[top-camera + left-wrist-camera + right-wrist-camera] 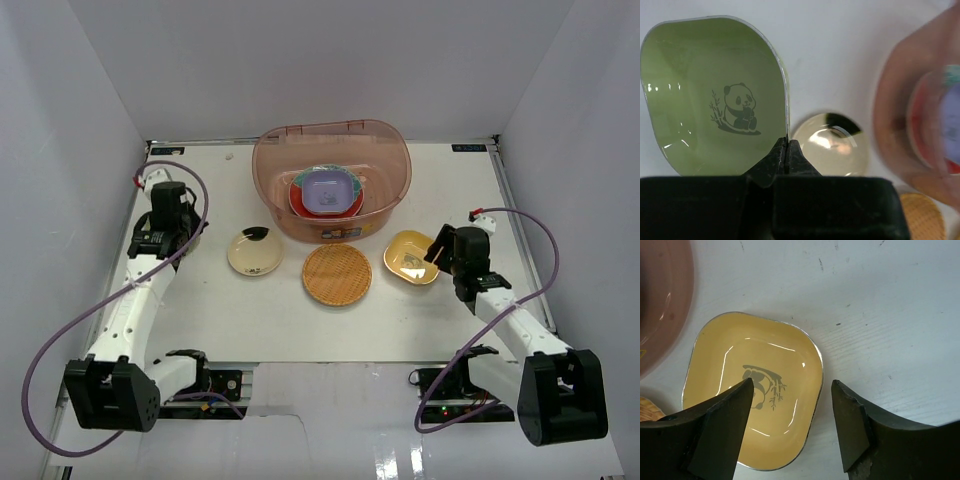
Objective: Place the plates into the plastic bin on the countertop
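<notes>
At the left of the countertop (250, 320), the left gripper (787, 145) pinches the rim of the green plate (710, 95), while the right gripper (792, 390) hangs spread above the yellow plate (740, 360) near the plastic bin (385, 170).

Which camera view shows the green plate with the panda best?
The left wrist view: the green plate fills its left half, panda print clear, its rim pinched by the shut left gripper. In the top view the left arm hides it; the right wrist view lacks it.

White walls (320, 60) and a corner label (470, 148)
The walls stand on three sides; the small dark label lies at the far right corner.
</notes>
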You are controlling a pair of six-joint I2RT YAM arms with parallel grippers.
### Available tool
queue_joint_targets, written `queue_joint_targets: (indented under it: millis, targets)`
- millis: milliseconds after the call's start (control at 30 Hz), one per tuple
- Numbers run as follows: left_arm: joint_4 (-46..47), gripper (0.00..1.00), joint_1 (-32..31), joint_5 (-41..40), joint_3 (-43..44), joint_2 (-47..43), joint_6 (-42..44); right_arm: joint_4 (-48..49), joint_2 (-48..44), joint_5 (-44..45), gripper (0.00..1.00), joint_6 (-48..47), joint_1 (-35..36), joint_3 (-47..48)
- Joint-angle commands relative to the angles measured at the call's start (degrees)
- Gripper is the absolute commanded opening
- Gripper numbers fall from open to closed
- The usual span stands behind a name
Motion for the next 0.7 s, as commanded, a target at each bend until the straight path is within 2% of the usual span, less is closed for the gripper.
queue_joint_targets:
  millis: [0,33,100,133,233,267,367,400,467,500,600,667]
  targets:
    - [2.52,0.00,-4.67,1.71,8.87,-1.15,1.04,1.27,0.64,3.73,0.69,0.85,-0.36,0.48]
    - [3.04,0.00,-9.30,0.66,11.24,-0.28,1.30,1.97,1.70,3.73,0.67,1.29,-0.62,0.04]
    - [3.40,0.00,-14.68,-3.10,19.58,4.28,2.44,3.03,5.11,3.04,0.64,2.86,-0.80,-1.10]
    - [3.58,0.00,-20.01,-4.08,25.61,8.48,3.93,4.16,6.18,2.25,0.62,3.40,-1.06,-1.45]
    - [4.37,0.00,-28.03,-5.50,34.61,15.88,7.79,6.01,8.91,-0.04,0.56,4.89,-1.41,-2.25]
    - [4.37,0.00,-29.19,-5.24,40.03,18.51,9.63,7.06,9.35,-0.39,0.54,5.07,-1.41,-2.33]
    - [3.32,0.00,-33.41,-4.97,47.88,28.97,13.41,7.86,11.02,-1.19,0.43,5.60,-1.59,-2.34]
    - [2.44,0.00,-34.03,-5.15,53.48,34.48,14.13,8.39,11.72,-1.10,0.36,5.77,-1.67,-2.34]
    - [-0.37,0.00,-35.27,-4.98,58.78,39.87,15.01,8.57,12.34,-0.92,0.30,5.78,-1.76,-2.16]
    - [-1.33,0.00,-35.36,-4.80,63.33,44.77,15.01,8.57,12.43,-0.66,0.22,5.86,-1.85,-1.81]
    - [-3.80,0.00,-35.45,-4.71,67.94,50.87,14.40,8.39,10.95,-0.40,0.13,5.86,-1.94,-1.37]
    - [-5.21,0.00,-35.45,-5.06,71.37,55.88,13.61,7.87,9.63,-0.31,0.10,5.86,-2.03,-0.58]
